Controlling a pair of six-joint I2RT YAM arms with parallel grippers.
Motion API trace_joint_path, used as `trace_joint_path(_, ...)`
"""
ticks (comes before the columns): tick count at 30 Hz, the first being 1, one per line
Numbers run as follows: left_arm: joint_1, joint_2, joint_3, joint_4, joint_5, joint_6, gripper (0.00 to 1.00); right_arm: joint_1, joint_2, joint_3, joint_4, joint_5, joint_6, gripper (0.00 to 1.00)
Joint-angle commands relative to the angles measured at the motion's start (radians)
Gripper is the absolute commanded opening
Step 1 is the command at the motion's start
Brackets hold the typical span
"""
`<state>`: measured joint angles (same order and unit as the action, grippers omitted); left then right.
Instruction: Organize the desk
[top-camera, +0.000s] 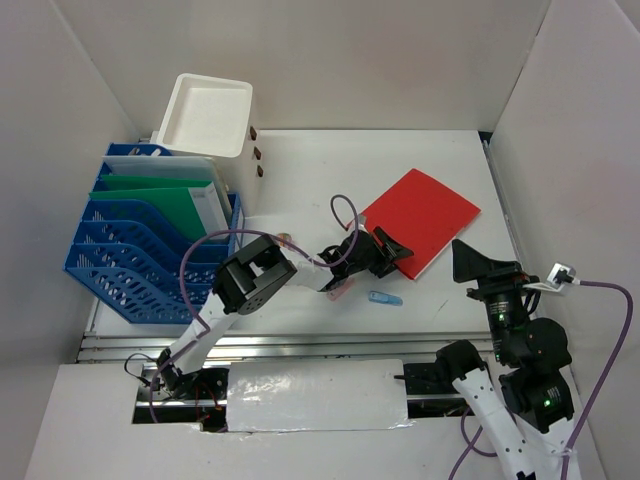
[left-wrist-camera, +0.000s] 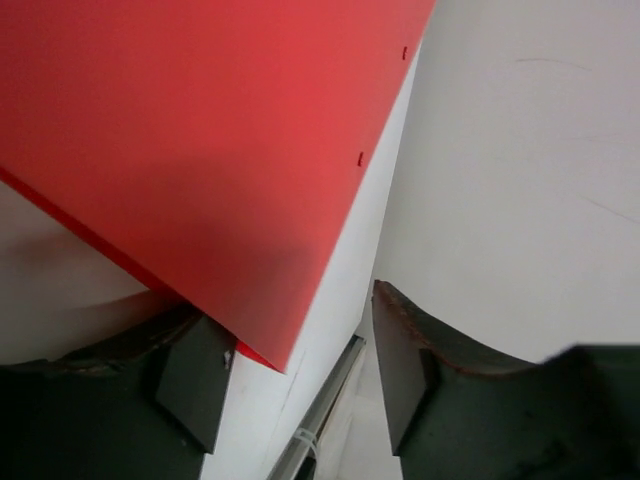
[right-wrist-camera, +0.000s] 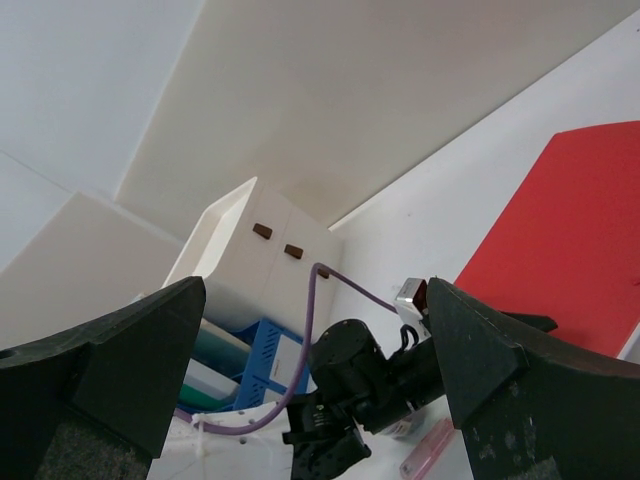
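Note:
The white desk (top-camera: 300, 175) has a silver rail (top-camera: 300, 345) along its front edge. A red folder (top-camera: 425, 212) lies on it right of centre. My left gripper (top-camera: 388, 254) is open at the folder's near-left corner. In the left wrist view that red corner (left-wrist-camera: 200, 150) reaches between the fingers, close over the left finger (left-wrist-camera: 195, 385), apart from the right finger (left-wrist-camera: 400, 370). My right gripper (top-camera: 472, 262) is open and empty, held above the desk's right front. From the right wrist view the folder (right-wrist-camera: 570, 230) and the left arm (right-wrist-camera: 360, 385) show.
A white open-top box with brown knobs (top-camera: 210, 118) stands at the back left. A blue file rack (top-camera: 140, 250) holding a green folder (top-camera: 150, 205) fills the left side. A pink item (top-camera: 338, 290) and a small blue item (top-camera: 384, 298) lie near the front edge.

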<state>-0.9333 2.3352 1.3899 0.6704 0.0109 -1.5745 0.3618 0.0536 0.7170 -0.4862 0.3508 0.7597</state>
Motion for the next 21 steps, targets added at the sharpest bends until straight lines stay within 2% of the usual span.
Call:
trace_joint_path(1,0.010,0.039,0.003,0.064,-0.049,-0.002,0.66,-0.001,-0.012,-0.005,0.046,-0.009,-0.022,1.00)
trace_joint_path(2,0.011,0.041,0.008,0.061,-0.052,-0.008,0.64,-0.001,-0.012,-0.005,0.044,-0.010,-0.022,1.00)
trace_joint_path(3,0.014,0.044,0.008,0.067,-0.055,-0.010,0.54,-0.001,-0.012,-0.007,0.046,-0.010,-0.022,1.00)
trace_joint_path(5,0.016,0.044,0.008,0.063,-0.060,-0.016,0.44,-0.001,-0.014,-0.011,0.047,-0.012,-0.022,1.00)
trace_joint_path(6,0.017,0.041,0.008,0.066,-0.060,-0.013,0.35,-0.001,-0.014,-0.013,0.047,-0.012,-0.022,1.00)
trace_joint_path(8,0.021,0.036,0.021,0.043,-0.057,-0.005,0.29,-0.001,-0.017,-0.017,0.049,-0.010,-0.023,1.00)
trace_joint_path(10,0.027,0.023,0.046,0.005,-0.048,0.008,0.16,-0.001,-0.018,-0.021,0.051,-0.010,-0.026,1.00)
trace_joint_path(11,0.027,0.016,0.050,-0.003,-0.046,0.011,0.04,-0.001,-0.018,-0.022,0.055,-0.009,-0.026,1.00)
trace_joint_path(12,0.028,-0.005,0.052,-0.009,-0.048,0.016,0.00,-0.001,-0.018,-0.024,0.058,-0.007,-0.028,1.00)
trace_joint_path(16,0.030,-0.091,0.063,-0.043,-0.061,0.073,0.00,-0.001,-0.014,-0.044,0.070,0.002,-0.025,1.00)
trace_joint_path(21,0.040,-0.216,0.152,-0.190,-0.054,0.181,0.00,-0.001,0.014,-0.054,0.064,0.054,0.012,1.00)
